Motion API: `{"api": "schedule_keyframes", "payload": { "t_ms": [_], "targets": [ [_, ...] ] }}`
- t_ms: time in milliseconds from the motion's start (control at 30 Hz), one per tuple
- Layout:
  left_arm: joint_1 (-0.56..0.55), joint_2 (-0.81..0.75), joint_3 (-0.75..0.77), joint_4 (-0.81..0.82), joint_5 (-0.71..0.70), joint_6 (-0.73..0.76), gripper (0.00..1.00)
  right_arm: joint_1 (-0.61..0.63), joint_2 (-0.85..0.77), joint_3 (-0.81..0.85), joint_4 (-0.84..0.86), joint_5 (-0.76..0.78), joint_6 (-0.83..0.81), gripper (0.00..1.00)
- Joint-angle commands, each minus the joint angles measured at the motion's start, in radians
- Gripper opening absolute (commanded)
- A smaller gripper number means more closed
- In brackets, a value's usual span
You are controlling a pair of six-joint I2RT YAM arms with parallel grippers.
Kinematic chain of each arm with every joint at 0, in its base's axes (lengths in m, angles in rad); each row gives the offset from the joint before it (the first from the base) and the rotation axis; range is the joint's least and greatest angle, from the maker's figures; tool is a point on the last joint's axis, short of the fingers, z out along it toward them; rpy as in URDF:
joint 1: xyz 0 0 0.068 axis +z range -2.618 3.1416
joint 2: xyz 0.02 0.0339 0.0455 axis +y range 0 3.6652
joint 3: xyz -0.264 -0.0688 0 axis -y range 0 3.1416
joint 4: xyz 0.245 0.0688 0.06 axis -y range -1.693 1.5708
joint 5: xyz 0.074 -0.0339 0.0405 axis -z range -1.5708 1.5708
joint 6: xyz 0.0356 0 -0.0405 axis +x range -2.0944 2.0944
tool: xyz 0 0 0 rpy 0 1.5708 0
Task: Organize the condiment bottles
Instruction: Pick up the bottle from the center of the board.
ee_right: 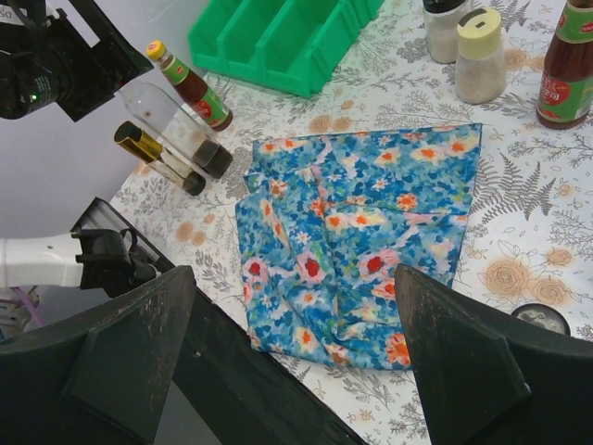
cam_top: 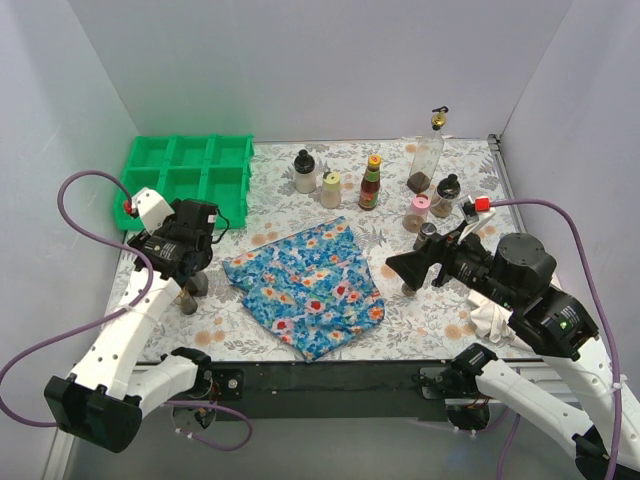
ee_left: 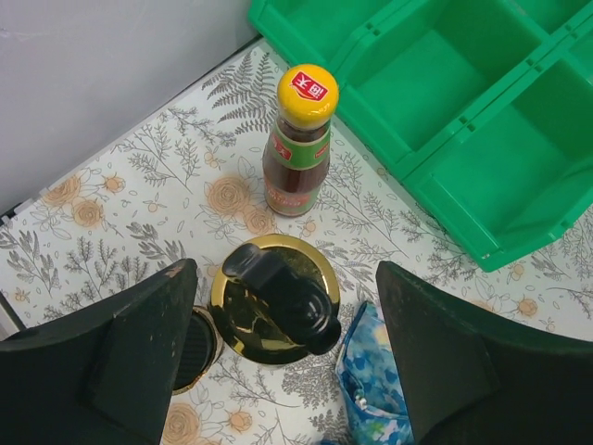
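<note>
We see the fern-printed table [cam_top: 268, 215] first, spread between pale walls. The blue floral cloth [cam_top: 305, 285] lies crumpled on its near middle, and the green tray [cam_top: 190, 170] sits at the back left corner.

The left gripper [cam_top: 190, 285] hangs near the left edge, in front of the tray. Its fingers [ee_left: 111, 362] stand wide apart and straddle a gold-topped bottle [ee_left: 275, 301], which we see from above with a black spout on its lid. A gap shows between the lid and the right-hand finger, so the jaws are not clamped on it.

The right gripper [cam_top: 400, 268] points left at the cloth's right edge. Its fingers [ee_right: 473, 371] are spread just as wide above the cloth and carry nothing.

Along the back, a tall clear bottle [cam_top: 427, 150] stands upright near the right wall. To its left we find the red-labelled sauce [cam_top: 371, 183], then the cream shaker [cam_top: 331, 188] and the white black-capped bottle [cam_top: 305, 172]. A dark jar [cam_top: 447, 195] and a pink-lidded shaker [cam_top: 420, 212] stand in front of the tall bottle. A grey-capped shaker [cam_top: 427, 236] is just beside the right gripper.

By the left gripper, a yellow-capped sauce bottle [ee_left: 299, 139] stands upright between the gold-topped bottle and the tray. A second gold lid [ee_left: 196, 348] peeks from behind the left finger. We cannot tell whether it touches the first.
</note>
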Motion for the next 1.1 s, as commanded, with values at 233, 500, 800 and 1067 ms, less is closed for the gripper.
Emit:
{"api": "schedule_keyframes", "payload": {
  "t_ms": [233, 500, 800, 1067],
  "targets": [
    [0.005, -0.047, -0.072, 0.195, -0.046, 0.133, 0.65, -0.002, -0.007, -0.013, 0.058, 0.012, -0.018, 0.97],
    [0.005, -0.113, -0.084, 0.322, 0.038, 0.256, 0.06, -0.004, -0.01, -0.014, 0.061, 0.017, -0.016, 0.96],
    [0.005, -0.018, 0.13, 0.326, 0.153, 0.365, 0.0, -0.002, -0.015, -0.025, 0.067, 0.017, -0.012, 0.97],
    [0.005, 0.29, 0.564, 0.344, 0.267, 0.513, 0.0, -0.001, -0.012, -0.028, 0.077, 0.031, -0.013, 0.96]
  ]
}}
